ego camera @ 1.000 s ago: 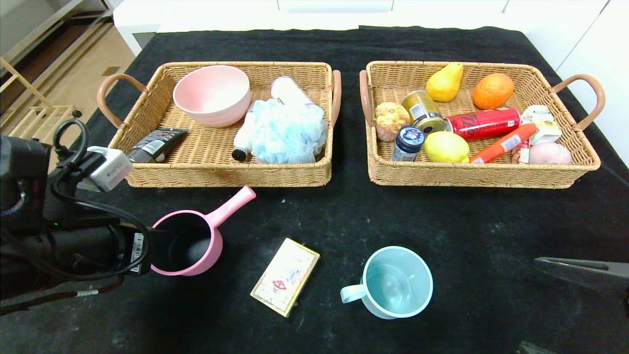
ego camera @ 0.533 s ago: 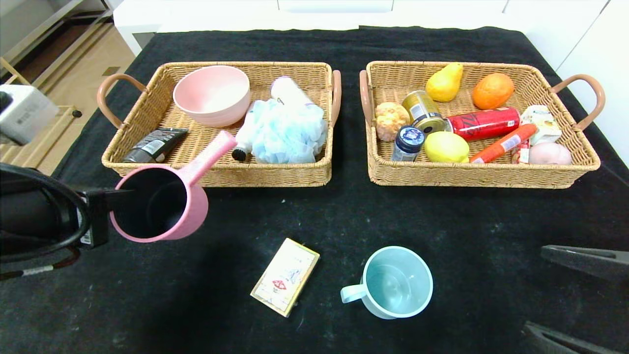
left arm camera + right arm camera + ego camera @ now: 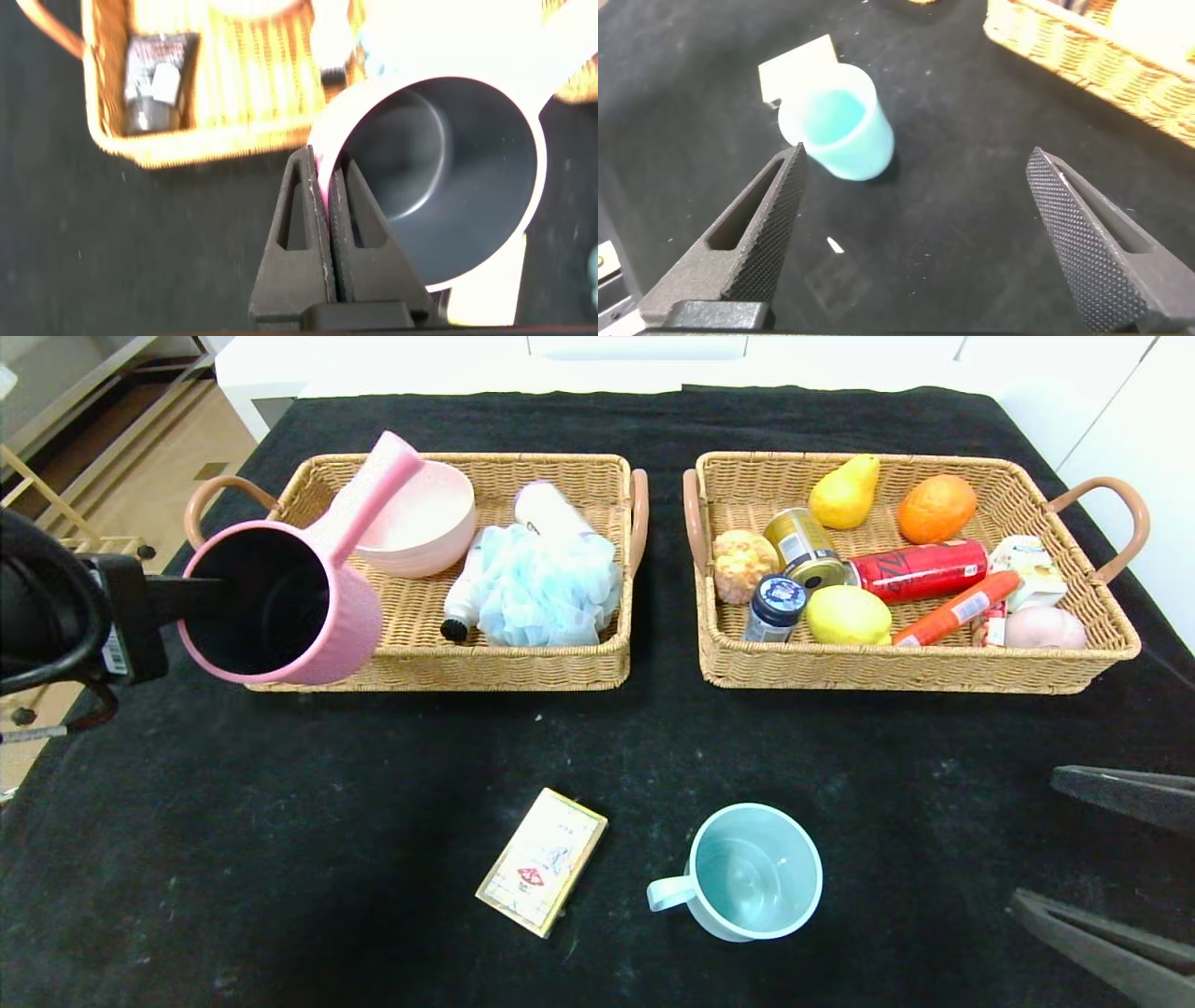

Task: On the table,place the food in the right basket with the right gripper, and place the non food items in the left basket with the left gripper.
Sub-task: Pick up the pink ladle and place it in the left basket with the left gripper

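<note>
Head view has the left tool pinching the pink pan by its rim, aloft over the left basket's near corner, food already in the right basket, box and mug left on the bench, right tool spread and idle.

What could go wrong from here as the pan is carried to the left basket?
The left gripper pinches only the thin rim of the pink pan, so the pan could swing or slip out. Its long handle reaches over the pink bowl and may knock it when lowered. The left basket is already crowded, so the pan may land tilted on the black tube.
</note>
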### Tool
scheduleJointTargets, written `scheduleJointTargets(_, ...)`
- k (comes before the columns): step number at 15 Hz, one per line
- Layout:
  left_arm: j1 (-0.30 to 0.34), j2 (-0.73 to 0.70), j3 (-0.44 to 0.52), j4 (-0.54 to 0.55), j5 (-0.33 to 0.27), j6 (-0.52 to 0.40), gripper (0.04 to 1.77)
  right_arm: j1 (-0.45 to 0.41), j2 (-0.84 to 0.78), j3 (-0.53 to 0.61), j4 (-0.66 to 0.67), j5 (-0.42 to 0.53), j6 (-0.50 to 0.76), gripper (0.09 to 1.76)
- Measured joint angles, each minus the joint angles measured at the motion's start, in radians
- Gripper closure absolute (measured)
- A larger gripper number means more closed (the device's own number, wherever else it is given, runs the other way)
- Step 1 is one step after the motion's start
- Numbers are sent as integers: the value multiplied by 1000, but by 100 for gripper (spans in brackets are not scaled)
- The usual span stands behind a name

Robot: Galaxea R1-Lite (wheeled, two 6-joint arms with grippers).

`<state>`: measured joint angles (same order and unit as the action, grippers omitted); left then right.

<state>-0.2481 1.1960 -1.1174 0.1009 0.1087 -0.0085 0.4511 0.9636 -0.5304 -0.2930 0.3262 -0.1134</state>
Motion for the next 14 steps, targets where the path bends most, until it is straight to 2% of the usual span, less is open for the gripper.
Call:
scheduleJointTargets(5,45,152,-174,-7,-1,-6,168,-36,2,-15,-1,0,0,14)
scheduleJointTargets(6,50,186,-195,-39,0,-10,168,-45,5,-18,-2,0,0,14)
scheduleJointTargets(8,65,251,-214,-160,-3,-13,168,-68,10,-26,-3,11,0,14)
scheduleJointTargets(9,73,280,-217,-186,-4,-14,168,-77,12,-28,-3,20,-1,14)
scheduleJointTargets(14,117,383,-227,-241,-25,-13,168,-114,15,-33,-2,42,0,14)
